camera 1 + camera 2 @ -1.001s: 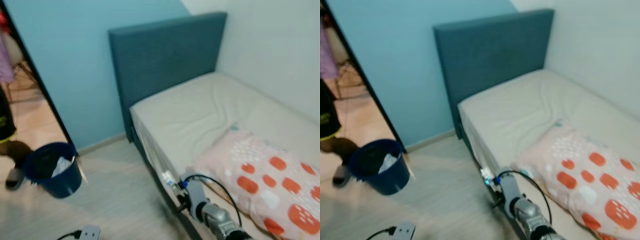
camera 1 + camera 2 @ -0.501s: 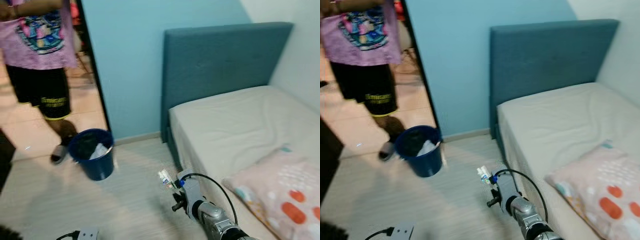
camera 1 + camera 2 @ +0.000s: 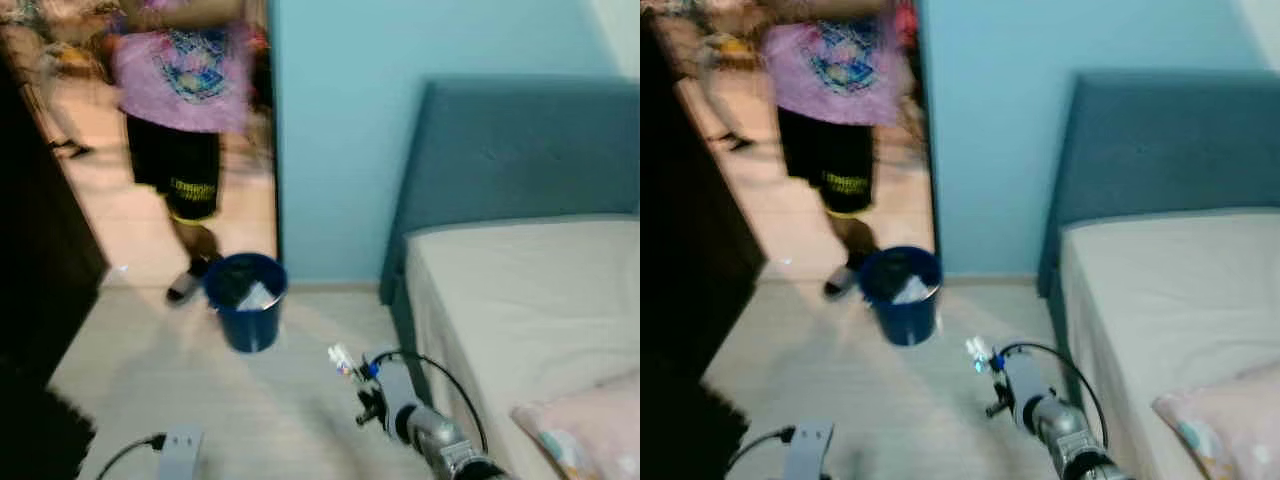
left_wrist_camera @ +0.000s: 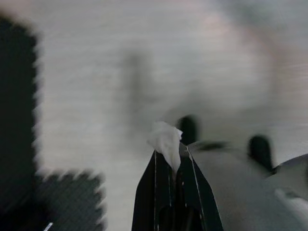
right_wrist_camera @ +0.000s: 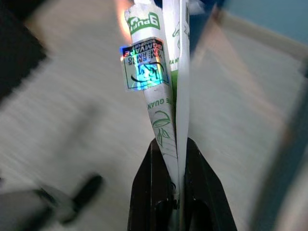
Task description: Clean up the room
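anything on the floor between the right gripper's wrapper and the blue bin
Only bare pale floor between the wrapper in the right gripper and the blue bin, per both eye views.

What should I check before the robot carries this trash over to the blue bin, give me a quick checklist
1. Right gripper has its load: ok, fingers shut on the white and green wrapper.
2. Left gripper has its load: ok, shut on a white scrap of tissue.
3. Blue bin in sight: ok, standing on the floor ahead by the doorway.
4. Room in the bin: cannot tell, some white trash already lies inside.
5. Path clear: not ok, a person stands right behind the bin.
6. Sharp view: not ok, the head views are blurred.
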{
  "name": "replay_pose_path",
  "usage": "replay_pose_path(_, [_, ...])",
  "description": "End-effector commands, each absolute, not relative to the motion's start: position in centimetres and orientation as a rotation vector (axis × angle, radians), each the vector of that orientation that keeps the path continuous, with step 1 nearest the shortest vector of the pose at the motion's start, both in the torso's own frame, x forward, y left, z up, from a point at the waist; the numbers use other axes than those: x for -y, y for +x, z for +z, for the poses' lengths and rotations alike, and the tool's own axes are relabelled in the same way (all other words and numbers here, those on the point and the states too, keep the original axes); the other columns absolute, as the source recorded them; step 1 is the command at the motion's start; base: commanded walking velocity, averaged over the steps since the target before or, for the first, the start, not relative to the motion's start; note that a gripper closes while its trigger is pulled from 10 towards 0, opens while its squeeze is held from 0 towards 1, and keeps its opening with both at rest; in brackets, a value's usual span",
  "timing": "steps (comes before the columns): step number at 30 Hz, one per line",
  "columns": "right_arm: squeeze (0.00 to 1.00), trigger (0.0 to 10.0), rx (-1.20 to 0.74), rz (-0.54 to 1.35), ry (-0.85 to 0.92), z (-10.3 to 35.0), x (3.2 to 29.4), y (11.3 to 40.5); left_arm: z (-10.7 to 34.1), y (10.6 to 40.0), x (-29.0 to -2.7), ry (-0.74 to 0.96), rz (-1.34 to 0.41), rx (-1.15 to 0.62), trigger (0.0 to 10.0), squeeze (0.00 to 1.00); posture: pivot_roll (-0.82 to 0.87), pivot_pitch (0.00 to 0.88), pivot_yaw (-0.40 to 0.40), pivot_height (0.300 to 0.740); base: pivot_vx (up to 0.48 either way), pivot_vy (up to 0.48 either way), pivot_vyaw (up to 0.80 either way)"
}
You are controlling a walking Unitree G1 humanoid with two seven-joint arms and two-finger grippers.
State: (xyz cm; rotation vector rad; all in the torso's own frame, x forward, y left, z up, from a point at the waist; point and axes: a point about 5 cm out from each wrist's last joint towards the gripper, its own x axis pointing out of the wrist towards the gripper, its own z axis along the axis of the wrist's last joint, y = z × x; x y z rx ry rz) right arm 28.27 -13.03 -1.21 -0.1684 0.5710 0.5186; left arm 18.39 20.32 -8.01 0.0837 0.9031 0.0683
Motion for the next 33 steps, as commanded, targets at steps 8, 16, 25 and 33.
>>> replay_pose_path(8, [0.0,10.0,-0.607,0.495,-0.152,-2.0,13.7,27.5,-6.5,21.3,-20.0,0.063,0.067,-0.805,10.0,0.0,-0.09,0.076,-0.035,0.74,0.332,0.0,0.0])
replay_pose_path(16, [0.0,10.0,-0.605,0.491,-0.142,-2.0,13.6,27.4,-5.4,23.1,-19.1,0.049,0.043,-0.737,10.0,0.0,-0.09,0.082,-0.029,0.74,0.375,0.0,0.0])
replay_pose_path(25, [0.0,10.0,-0.613,0.482,-0.136,-2.1,13.7,27.4,-4.0,25.1,-18.3,0.064,0.004,-0.656,10.0,0.0,-0.09,0.086,-0.028,0.74,0.391,0.0,0.0])
replay_pose_path(33, [0.0,10.0,-0.617,0.482,-0.128,-2.2,13.6,27.3,-3.4,25.9,-18.0,0.058,-0.01,-0.624,10.0,0.0,-0.09,0.089,-0.026,0.74,0.394,0.0,0.0])
